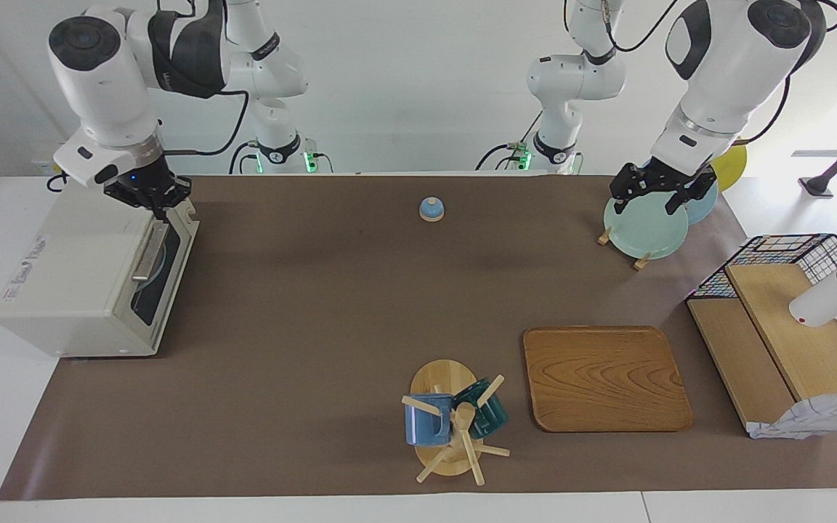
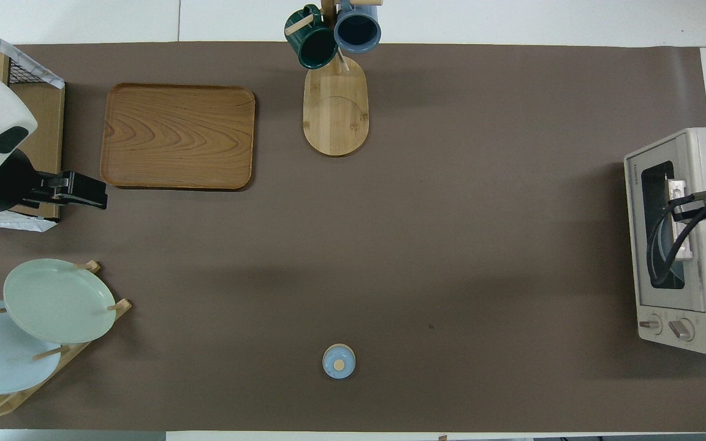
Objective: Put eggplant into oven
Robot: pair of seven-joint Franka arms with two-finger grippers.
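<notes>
The eggplant does not show in either view. The cream-white oven [image 1: 84, 283] [image 2: 678, 239] stands at the right arm's end of the table. Its dark glass door is closed, with the metal bar handle [image 1: 148, 256] across it. My right gripper [image 1: 159, 207] is shut and at the oven's front, by the middle of the door handle; whether it touches the handle I cannot tell. In the overhead view that arm covers the gripper. My left gripper [image 1: 653, 197] [image 2: 103, 195] hangs open and empty above the gap between the plate rack and the wooden tray.
A rack with pale green and blue plates [image 1: 644, 229] stands at the left arm's end. A wire shelf with a white bottle [image 1: 829, 298], a wooden tray [image 1: 605, 378], a mug tree [image 1: 451, 421] and a small blue bell [image 1: 431, 209] are also on the brown mat.
</notes>
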